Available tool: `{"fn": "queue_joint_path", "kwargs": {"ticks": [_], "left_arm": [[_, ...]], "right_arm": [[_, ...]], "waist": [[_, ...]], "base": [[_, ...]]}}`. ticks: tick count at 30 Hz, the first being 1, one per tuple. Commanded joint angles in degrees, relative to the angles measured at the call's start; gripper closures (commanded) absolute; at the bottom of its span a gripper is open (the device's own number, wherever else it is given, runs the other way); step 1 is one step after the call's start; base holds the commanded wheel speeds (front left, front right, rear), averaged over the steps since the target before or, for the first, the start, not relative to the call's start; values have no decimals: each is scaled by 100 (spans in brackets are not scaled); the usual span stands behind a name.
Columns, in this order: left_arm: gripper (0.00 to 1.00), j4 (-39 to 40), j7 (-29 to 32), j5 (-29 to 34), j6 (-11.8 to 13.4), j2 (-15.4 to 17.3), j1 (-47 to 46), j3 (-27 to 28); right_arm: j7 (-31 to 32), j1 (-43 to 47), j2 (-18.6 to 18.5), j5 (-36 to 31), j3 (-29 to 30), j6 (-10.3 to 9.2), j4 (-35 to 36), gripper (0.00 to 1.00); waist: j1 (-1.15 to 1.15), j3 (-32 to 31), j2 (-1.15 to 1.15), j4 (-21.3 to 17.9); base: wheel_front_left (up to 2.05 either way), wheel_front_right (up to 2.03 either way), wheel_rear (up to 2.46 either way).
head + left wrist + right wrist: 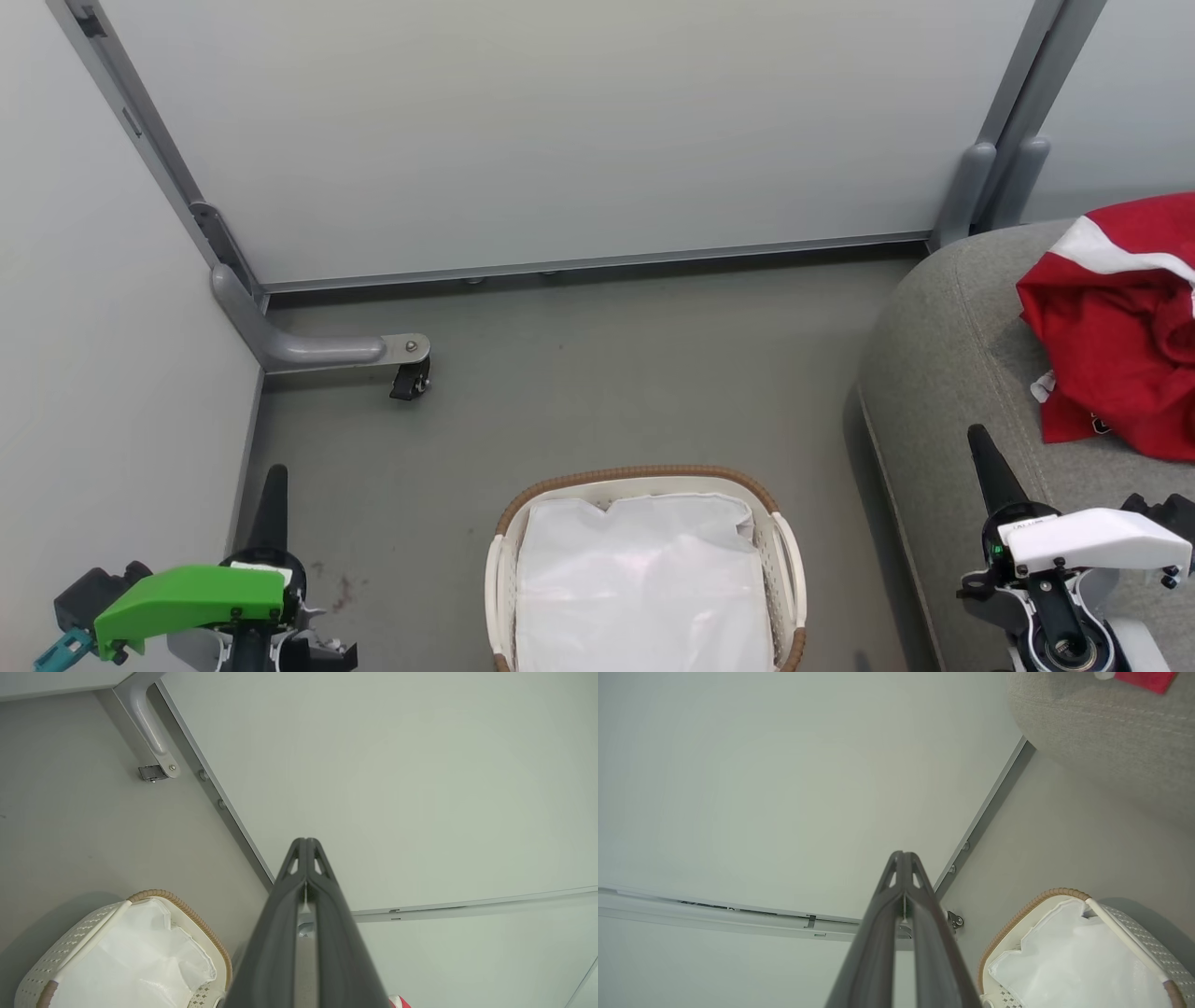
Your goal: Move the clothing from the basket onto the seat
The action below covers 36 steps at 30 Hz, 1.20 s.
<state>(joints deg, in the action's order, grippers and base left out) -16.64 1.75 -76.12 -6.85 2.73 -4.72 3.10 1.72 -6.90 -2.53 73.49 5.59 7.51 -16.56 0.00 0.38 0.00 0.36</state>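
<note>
Both arms sit low with fingers pointing up. The left gripper point(275, 478) is left of the basket point(644, 474) and the right gripper point(982, 441) is over the seat point(943, 373). Both are pressed together and empty. The clothing point(1120, 345) lies on the seat, and a sheet point(644, 579) covers the basket's inside.

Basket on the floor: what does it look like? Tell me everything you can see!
The oval cream-white perforated plastic basket stands upright on the grey floor, apart from the large grey fabric seat. A brown woven band runs round its rim, and white handles sit on its sides. A plain white cloth sheet lies inside, covering its bottom.
</note>
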Motion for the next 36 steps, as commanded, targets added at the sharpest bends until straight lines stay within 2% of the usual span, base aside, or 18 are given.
{"fn": "queue_joint_path", "kwargs": {"ticks": [1,36], "left_arm": [[100,75,31,-137,-28,21,-128,37],[100,251,433,-1437,-74,25,-182,321]], "right_arm": [[39,21,-36,150,27,-1,73,100],[437,86,-49,1667,94,-2,245,100]], "waist": [[0,-1,0,-1],[0,-17,0,-30]], "base": [[0,0,0],[0,0,0]]}}
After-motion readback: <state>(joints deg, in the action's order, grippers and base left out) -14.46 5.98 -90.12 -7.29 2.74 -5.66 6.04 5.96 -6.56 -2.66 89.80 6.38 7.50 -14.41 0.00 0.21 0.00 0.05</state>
